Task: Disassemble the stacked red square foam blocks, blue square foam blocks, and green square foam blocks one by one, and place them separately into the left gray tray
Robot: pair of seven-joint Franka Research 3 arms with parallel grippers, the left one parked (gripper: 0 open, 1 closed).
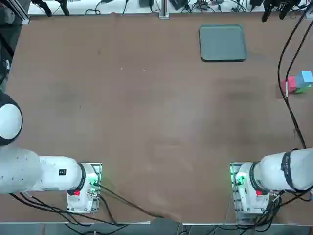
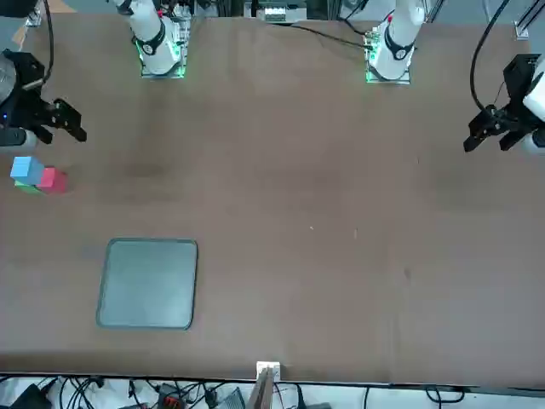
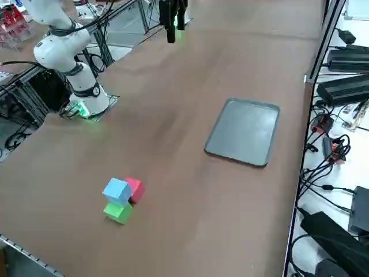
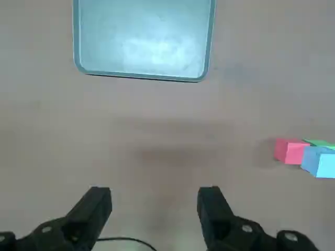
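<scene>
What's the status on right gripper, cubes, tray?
Right gripper open, fingers empty, above table. Blue cube stacked on green, red beside them. Tray empty, nothing in it blocking placement.

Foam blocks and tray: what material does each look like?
Blue block, red block and green block: probably foam, matte; flat even colour, no sharp highlights.
Tray: likely plastic, possibly coated metal; smooth satin finish, a soft sheen across its floor in the wrist view, thin low rim.
</scene>
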